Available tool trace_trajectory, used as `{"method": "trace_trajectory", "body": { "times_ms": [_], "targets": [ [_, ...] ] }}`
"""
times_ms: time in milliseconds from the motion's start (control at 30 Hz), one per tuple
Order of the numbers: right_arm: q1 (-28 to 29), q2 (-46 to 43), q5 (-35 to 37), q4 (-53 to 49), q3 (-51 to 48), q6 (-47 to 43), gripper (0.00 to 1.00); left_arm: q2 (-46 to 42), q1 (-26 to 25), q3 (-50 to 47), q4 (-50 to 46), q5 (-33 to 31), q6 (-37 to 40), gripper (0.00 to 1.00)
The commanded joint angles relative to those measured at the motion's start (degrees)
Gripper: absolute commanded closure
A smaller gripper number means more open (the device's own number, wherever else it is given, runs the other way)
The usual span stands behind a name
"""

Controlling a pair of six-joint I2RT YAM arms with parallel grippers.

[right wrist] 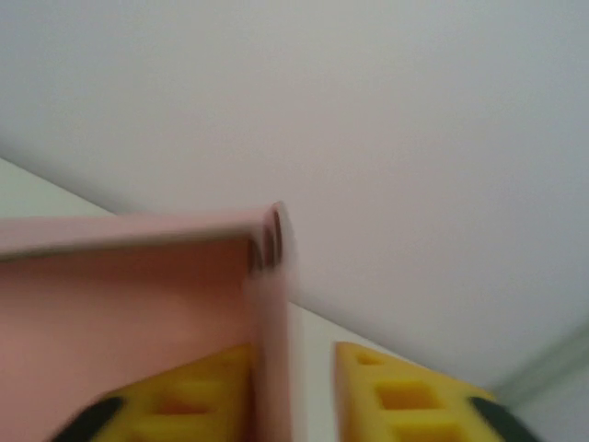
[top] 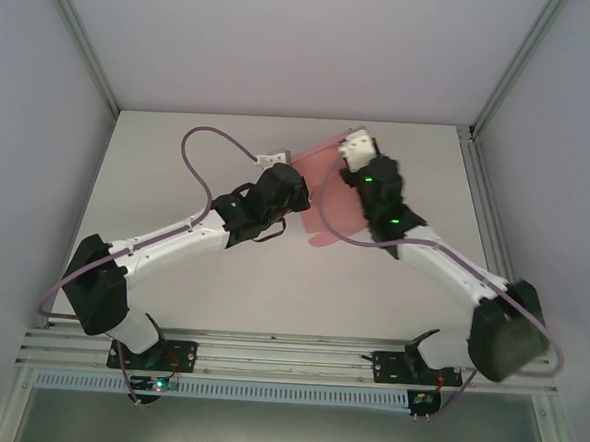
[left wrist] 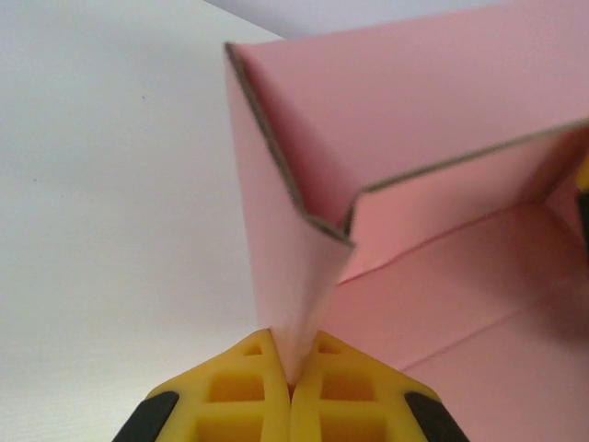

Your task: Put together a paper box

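One paper box (top: 328, 178) — long axis near-to-far

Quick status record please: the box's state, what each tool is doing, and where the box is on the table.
paper box: pink card, partly folded, walls raised, top open
left tool: shut on a thin flap at the box's corner
right tool: jaws apart, a box wall between them, clear gap on one side; view blurred
table: white; box on its far half, between the two arms
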Motion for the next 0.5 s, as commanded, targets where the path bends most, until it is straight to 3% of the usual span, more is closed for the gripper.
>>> {"method": "trace_trajectory", "body": {
  "times_ms": [0, 67, 200, 367, 467],
  "targets": [
    [-5.4, -5.7, -31.7, -4.9, -2.5, 16.5, 0.58, -1.8, -1.3, 0.0, 1.8, -2.1, 2.7, 1.00],
    [-6.8, -9.1, -35.9, -6.9, -3.0, 17.6, 0.41, -2.2, -1.3, -0.6, 2.3, -2.9, 4.2, 1.00],
    [-8.3, -16.3, -35.8, -9.0, -5.0, 17.7, 0.20, -2.6, -1.2, -1.0, 1.4, -4.2, 7.5, 1.00],
    [-9.6, -25.7, -36.9, -9.8, -8.0, 16.6, 0.02, -3.2, -0.8, -1.7, 0.1, -5.6, 7.9, 1.00],
    [-9.9, -29.3, -34.0, -10.5, -8.9, 17.5, 0.02, -3.9, -0.6, -2.8, 2.0, -4.5, 10.3, 1.00]
  ]
}}
